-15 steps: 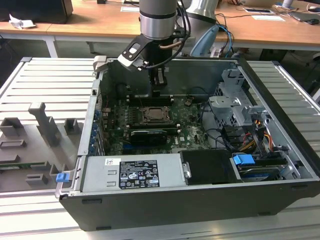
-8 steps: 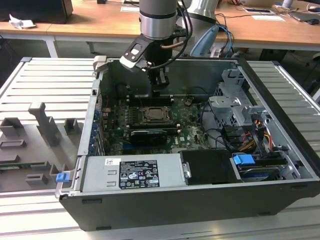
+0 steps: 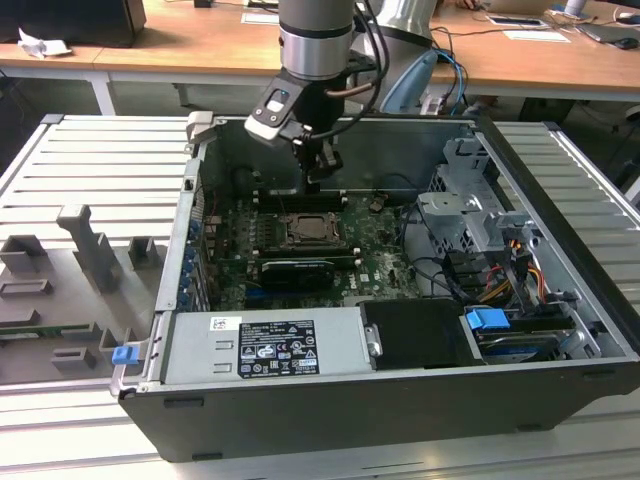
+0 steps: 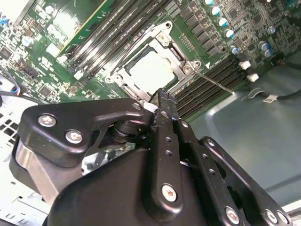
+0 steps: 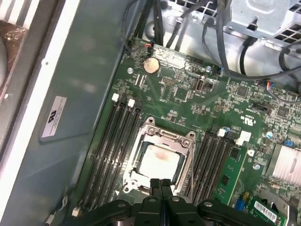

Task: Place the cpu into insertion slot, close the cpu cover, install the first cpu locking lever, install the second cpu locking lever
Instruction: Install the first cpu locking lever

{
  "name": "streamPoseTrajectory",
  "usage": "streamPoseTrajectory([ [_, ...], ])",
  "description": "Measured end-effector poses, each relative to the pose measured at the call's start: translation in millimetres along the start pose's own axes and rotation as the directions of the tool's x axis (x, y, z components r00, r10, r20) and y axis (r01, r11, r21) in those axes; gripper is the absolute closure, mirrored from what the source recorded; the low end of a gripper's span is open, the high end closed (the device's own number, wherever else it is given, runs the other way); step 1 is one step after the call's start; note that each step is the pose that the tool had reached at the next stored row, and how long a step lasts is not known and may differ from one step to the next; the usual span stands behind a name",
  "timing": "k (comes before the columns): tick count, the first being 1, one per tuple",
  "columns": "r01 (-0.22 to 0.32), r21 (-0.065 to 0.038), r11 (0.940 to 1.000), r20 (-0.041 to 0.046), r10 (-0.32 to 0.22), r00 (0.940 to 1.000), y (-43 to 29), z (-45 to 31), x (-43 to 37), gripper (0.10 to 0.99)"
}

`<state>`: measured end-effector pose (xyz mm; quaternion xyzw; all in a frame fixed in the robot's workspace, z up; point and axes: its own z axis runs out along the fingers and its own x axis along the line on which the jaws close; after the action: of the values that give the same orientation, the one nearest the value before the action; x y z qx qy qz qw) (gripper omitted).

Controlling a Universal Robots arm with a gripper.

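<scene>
Open dark grey computer case (image 3: 400, 410) lies on the ribbed grey metal worktop (image 3: 100, 160). The green motherboard (image 5: 188, 94) is exposed inside, and the grey power supply box (image 3: 265, 345) sits at the near wall in the exterior view.

The cpu (image 5: 159, 160), a small flat square chip with a pale silver-beige face, sits in the insertion slot (image 5: 148, 123), a square dark socket with a silvery rim in the middle of the board. The cpu cover (image 5: 184, 162), a thin silvery square frame plate, lies flat around the chip, and the chip's face shows through its opening.

A thin metal lever rod (image 4: 214, 81) runs from one socket corner out over the black memory slots (image 4: 211, 84).

Black pincer (image 5: 160, 181) hangs just over the socket's edge. Its fingers are pressed together with nothing between them. Can't tell whether the tips touch the frame. In the exterior view the pincer (image 3: 322, 182) is on the far side of the socket, close above the board.
</scene>
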<state>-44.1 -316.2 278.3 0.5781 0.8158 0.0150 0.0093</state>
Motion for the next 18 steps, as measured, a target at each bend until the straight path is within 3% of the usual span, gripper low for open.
streamPoseTrajectory([
  [6, 0.104, 0.000, 0.9946, -0.0037, -0.104, 0.9946, 0.0, 0.3, 0.0, 0.980],
  [9, 0.185, 0.000, 0.9827, -0.0066, -0.185, 0.9827, 0.0, 0.6, 0.0, 0.980],
  [11, 0.245, -0.001, 0.9696, -0.0087, -0.245, 0.9696, 0.0, 0.7, 0.0, 0.980],
  [16, 0.334, -0.001, 0.9426, -0.0119, -0.334, 0.9426, 0.0, 0.9, 0.0, 0.980],
  [18, 0.393, -0.002, 0.9197, -0.0141, -0.393, 0.9196, 0.0, 0.9, 0.0, 0.980],
])
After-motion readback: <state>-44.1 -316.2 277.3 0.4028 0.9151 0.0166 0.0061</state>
